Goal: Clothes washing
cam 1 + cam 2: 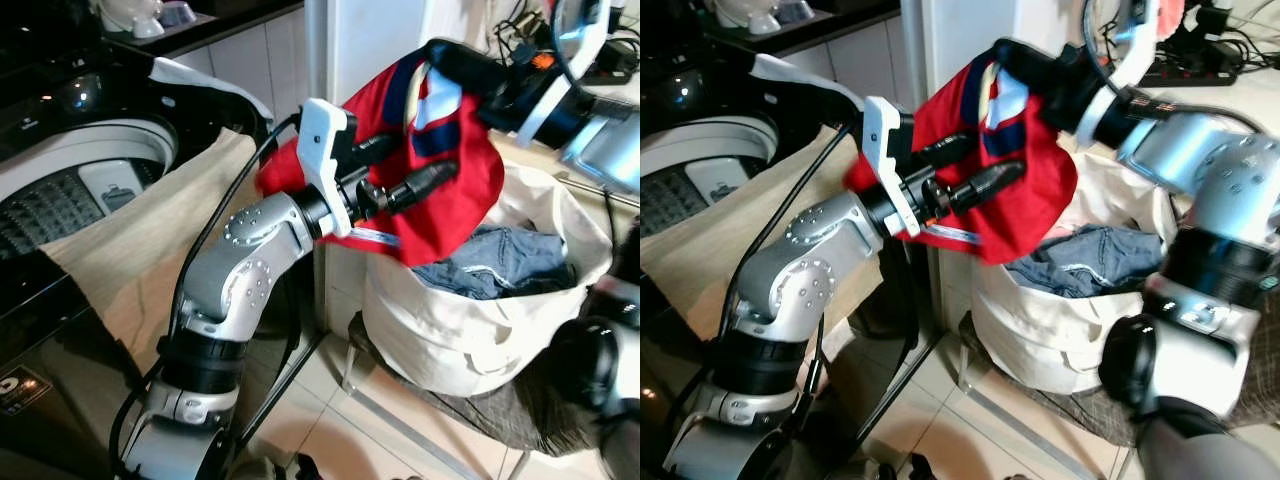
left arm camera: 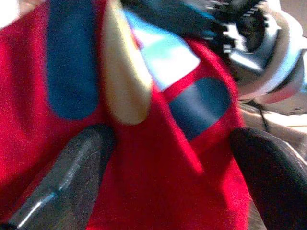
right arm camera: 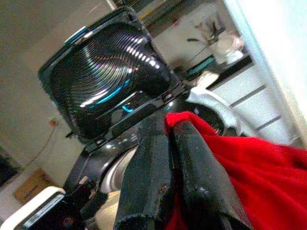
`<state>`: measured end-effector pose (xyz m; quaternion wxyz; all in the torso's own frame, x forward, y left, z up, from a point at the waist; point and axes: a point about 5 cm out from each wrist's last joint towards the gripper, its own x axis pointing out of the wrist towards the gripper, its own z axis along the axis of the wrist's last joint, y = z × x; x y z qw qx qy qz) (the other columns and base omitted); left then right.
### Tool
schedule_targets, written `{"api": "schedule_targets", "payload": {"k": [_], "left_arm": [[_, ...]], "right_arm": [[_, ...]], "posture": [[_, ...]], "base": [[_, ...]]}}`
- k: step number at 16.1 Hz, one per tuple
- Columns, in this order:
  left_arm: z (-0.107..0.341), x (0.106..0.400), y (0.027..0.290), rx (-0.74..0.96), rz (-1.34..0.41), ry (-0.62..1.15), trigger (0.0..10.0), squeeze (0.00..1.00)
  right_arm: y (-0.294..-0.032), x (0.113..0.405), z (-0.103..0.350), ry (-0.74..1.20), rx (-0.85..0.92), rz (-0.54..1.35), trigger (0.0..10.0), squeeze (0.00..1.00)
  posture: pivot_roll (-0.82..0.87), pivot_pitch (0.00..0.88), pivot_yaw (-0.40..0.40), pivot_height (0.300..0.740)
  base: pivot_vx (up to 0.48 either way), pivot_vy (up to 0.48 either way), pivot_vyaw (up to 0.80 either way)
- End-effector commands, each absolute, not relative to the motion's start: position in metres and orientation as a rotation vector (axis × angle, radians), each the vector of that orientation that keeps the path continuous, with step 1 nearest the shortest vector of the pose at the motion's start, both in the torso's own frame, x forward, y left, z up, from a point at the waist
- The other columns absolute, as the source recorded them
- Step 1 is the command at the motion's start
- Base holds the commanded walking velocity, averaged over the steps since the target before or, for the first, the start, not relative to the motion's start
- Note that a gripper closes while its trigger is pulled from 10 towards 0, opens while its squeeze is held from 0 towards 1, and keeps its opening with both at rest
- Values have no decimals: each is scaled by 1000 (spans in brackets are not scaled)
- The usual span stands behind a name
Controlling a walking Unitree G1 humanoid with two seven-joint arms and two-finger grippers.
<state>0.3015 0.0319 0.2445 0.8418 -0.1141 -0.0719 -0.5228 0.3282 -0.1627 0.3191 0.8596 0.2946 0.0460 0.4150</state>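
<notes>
A red garment with navy and white patches hangs above a white fabric laundry basket. My right gripper is shut on the garment's top edge; in the right wrist view its fingers pinch red cloth. From the washer side, my left gripper reaches into the hanging cloth, open. In the left wrist view its fingers stand wide apart with the red fabric spread just beyond them. Blue jeans lie in the basket. The top-loading washer's drum opening is at the left.
A beige cloth drapes over the washer's front edge beside my left arm. The washer's dark lid stands raised. A white wall corner rises between washer and basket. Cables and a power strip lie on the counter behind the basket.
</notes>
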Motion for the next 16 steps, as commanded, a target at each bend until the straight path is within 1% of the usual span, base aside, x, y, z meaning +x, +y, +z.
{"api": "schedule_targets", "payload": {"k": [1, 2, 3, 6, 7, 8, 9, 16], "left_arm": [[239, 299, 27, -198, -1115, -117, 10000, 0], [229, 307, 26, -106, -1026, -76, 10000, 0], [222, 317, 28, -58, -926, -39, 10000, 0], [230, 328, 34, -85, -814, -84, 10000, 0], [231, 329, 36, -104, -798, -89, 9843, 0], [233, 332, 39, -133, -771, -91, 1569, 0], [233, 333, 40, -147, -766, -93, 0, 0], [236, 336, 45, -187, -746, -110, 0, 0]], "right_arm": [[-156, 321, 326, 76, 616, 907, 0, 0], [-152, 318, 326, 74, 626, 925, 0, 0], [-149, 315, 327, 72, 631, 934, 0, 0], [-146, 310, 328, 66, 643, 931, 0, 0], [-147, 310, 328, 66, 645, 927, 0, 0], [-147, 310, 328, 66, 647, 919, 0, 0], [-148, 309, 328, 66, 649, 913, 0, 0], [-149, 312, 319, 99, 660, 868, 0, 0]], "posture": [[-59, 0, 45, 740], [-59, 0, 46, 740], [-62, 0, 49, 740], [-65, 0, 52, 740], [-65, 0, 52, 740], [-67, 0, 54, 740], [-64, 0, 51, 740], [-63, 0, 52, 740]], "base": [[0, 0, 0], [0, 0, 0], [0, 0, 0], [0, 0, 0], [0, 0, 0], [0, 0, 0], [0, 0, 0], [0, 0, 0]]}}
